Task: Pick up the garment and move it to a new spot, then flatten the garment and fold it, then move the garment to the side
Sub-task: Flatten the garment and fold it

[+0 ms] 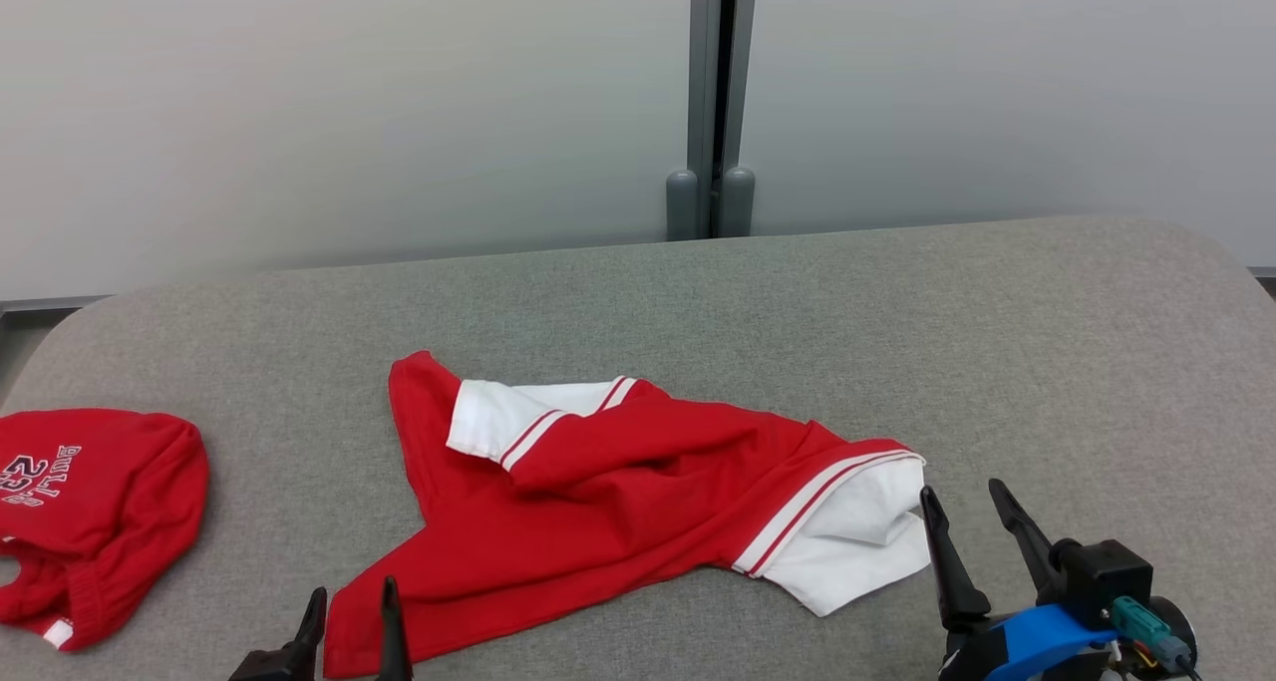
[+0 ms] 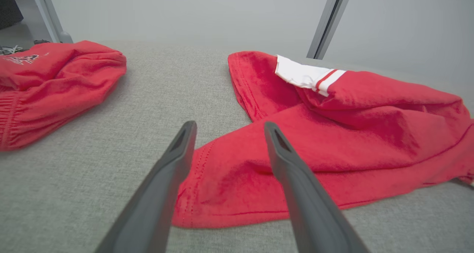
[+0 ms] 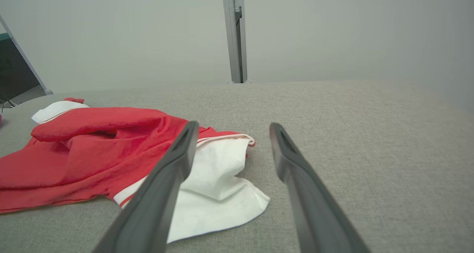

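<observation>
Red knit short-sleeved garment (image 1: 618, 502) with white, red-striped sleeve ends, lying crumpled near the front middle of the grey cloth-covered desk (image 1: 897, 292). We see its body bunched in soft ridges. One white sleeve (image 1: 857, 546) is spread toward the robot's right and the other is folded back on the chest at the far side. A hemmed red corner (image 2: 192, 208) reaches toward the front edge.

The left pincer (image 1: 353, 589) stands with its two dark fingers spread and nothing between them, poised at that hemmed corner. Whether a fingertip brushes the fabric we cannot tell from this angle. The right pincer (image 1: 961, 489) is likewise spread wide and empty, just beside the white sleeve and apart from it.

We judge the garment light, limp and unlikely to slide on the woven cover, so it will drape and sag from any single hold. We would therefore take it at two well-separated edge points, the hemmed corner on the left and the striped sleeve band on the right. Pinching a single layer at each should let the folds fall open when drawn apart.

A second red fleece piece (image 1: 90, 511) with white lettering lies well apart at the robot's left. Both pieces lie loose on the desk, inside no container
</observation>
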